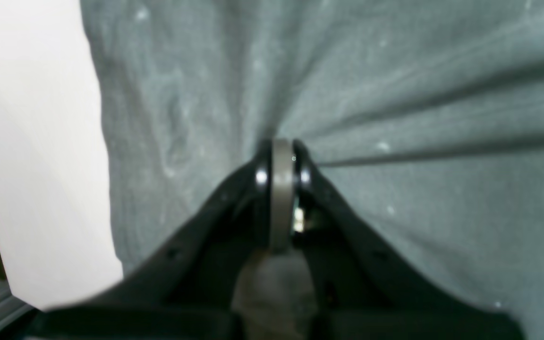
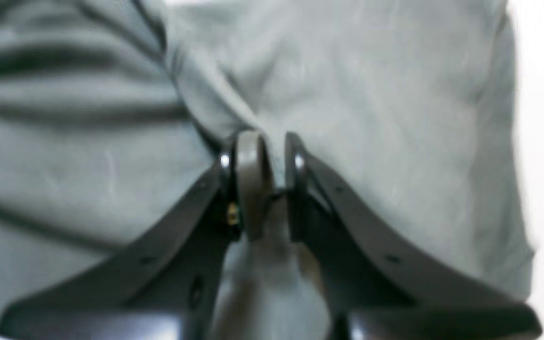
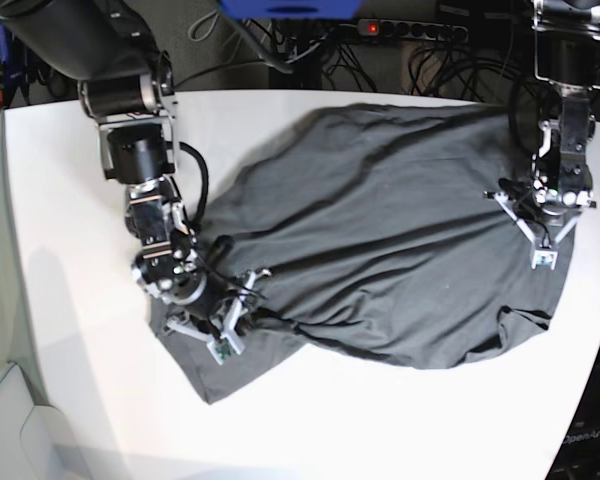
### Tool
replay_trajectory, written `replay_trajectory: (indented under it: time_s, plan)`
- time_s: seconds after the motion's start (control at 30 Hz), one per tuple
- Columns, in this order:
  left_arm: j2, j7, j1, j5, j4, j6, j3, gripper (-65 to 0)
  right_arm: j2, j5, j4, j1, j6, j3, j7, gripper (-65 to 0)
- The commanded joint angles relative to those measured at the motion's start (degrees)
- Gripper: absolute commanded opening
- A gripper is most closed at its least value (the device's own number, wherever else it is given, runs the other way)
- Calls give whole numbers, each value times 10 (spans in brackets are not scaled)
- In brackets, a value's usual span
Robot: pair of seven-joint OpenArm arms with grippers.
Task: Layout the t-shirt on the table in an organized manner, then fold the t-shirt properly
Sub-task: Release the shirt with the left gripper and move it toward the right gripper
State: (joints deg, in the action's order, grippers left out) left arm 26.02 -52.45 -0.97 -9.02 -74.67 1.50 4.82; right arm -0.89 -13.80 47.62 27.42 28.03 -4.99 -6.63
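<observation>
Left jaws: we see the left gripper [image 1: 282, 156] pressed together on a pinch of the t-shirt [image 1: 395, 94], creases fanning out from the tips.
Right jaws: our right gripper [image 2: 266, 156] has its tips nearly together with a ridge of grey cloth between them; the blur keeps us from telling how firm the hold is.
T-shirt: it lies spread but rumpled across the middle of the table [image 3: 70, 250], with folds running between the two grippers.
Arms: in the base view our left arm stands at the cloth's right edge, our right arm at its lower left corner.
</observation>
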Motion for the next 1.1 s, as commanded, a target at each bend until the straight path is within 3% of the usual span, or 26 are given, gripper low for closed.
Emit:
replay_trajectory:
  time_s: [0.0, 0.2, 0.4, 0.53, 0.7, 0.83, 0.93, 1.07]
  plan:
    - [5, -54, 12, 0, 4, 1, -1, -646, 7, 6, 14, 23, -2, 0, 35, -581]
    - [5, -58, 23, 4, -27, 1, -1, -646, 26, 7, 10, 64, -4, 3, 101, -581]
    - [7, -59, 45, 1, -80, 1, 18, -646, 48, 7, 27, 81, -5, 4, 100, -581]
    - [7, -59, 56, 1, -135, 3, 74, -646, 45, 5, 112, 27, -5, 3, 41, -581]
    - [7, -59, 34, 5, -150, 80, 130, -646, 25, 5, 241, -46, -5, 3, -53, -581]
    - [14, -60, 8, 36, -153, 107, 140, -646, 1, 7, 295, -96, -5, 4, -115, -583]
    - [-11, -79, -14, 37, -176, 107, 126, -646, -16, 7, 315, -128, -5, 4, -146, -583]
    - [-79, -101, -74, 42, -179, 102, 35, -646, -28, 7, 329, -161, -5, 5, -167, -584]
